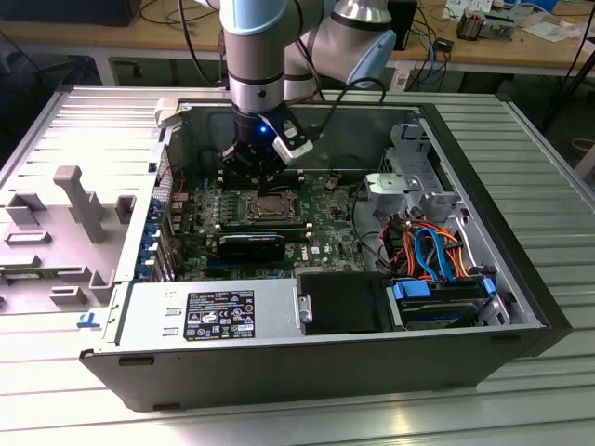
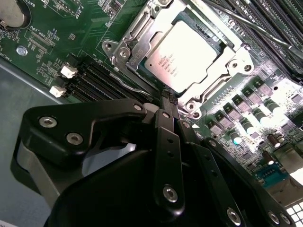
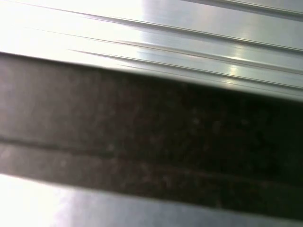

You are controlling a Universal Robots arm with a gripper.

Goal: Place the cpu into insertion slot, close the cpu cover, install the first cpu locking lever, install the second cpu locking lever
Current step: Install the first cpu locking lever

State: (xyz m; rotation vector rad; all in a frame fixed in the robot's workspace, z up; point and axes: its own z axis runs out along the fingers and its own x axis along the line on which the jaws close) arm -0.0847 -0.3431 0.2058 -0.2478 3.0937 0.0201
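The cpu [image 2: 189, 53] sits in the insertion slot [image 2: 127, 47] with the cpu cover [image 2: 215, 29] closed; levers remaining; claw [image 2: 166, 97] pinched shut, empty.

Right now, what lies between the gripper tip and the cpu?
In the second wrist view, the cpu cover's metal frame edge and a thin lever wire lie between the gripper and the cpu.

Case walls [image 1: 446, 177] around open motherboard [image 1: 325, 209]

Bright overhead light, glare on cpu [image 2: 187, 54], 1st wrist view blurred.
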